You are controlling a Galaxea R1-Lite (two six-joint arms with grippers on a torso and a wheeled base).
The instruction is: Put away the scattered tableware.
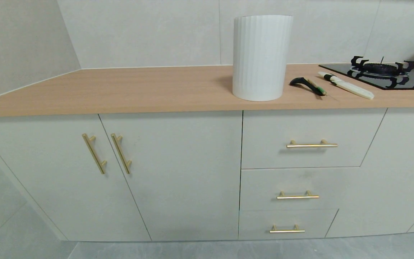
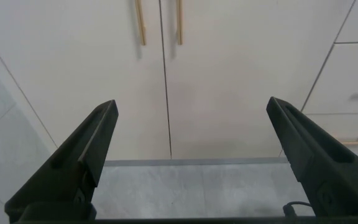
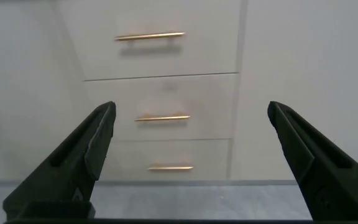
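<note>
Now on the counter: a wooden countertop [image 1: 138, 90] runs across the head view. A tall white ribbed container [image 1: 261, 57] stands upright on it, at about 1 o'clock from the middle of the view.
Tableware: a black-handled utensil [image 1: 306, 83] and a white knife [image 1: 347, 86] lie flat on the countertop. The utensil is just beside the container, at its 3 o'clock. The knife is just beside the utensil, again at 3 o'clock, and lies at a slant.
Hob: a black glass gas hob [image 1: 379, 73] is set into the countertop at 2 o'clock, near the far end of the knife.
Cabinets: two cabinet doors [image 1: 178, 172] sit under the countertop at 7 o'clock, with two gold bar handles [image 1: 93, 153] side by side near the seam where the doors meet. Three drawers [image 1: 311, 138] are stacked at 5 o'clock. Everything is closed.
Left arm: the left claw [image 2: 191, 109] has its two dark fingers spread wide with nothing between them. It faces the lower part of the cabinet doors, with grey floor [image 2: 191, 186] below.
Right arm: the right claw [image 3: 191, 109] is likewise spread wide and holds nothing. It faces the stack of drawers.
</note>
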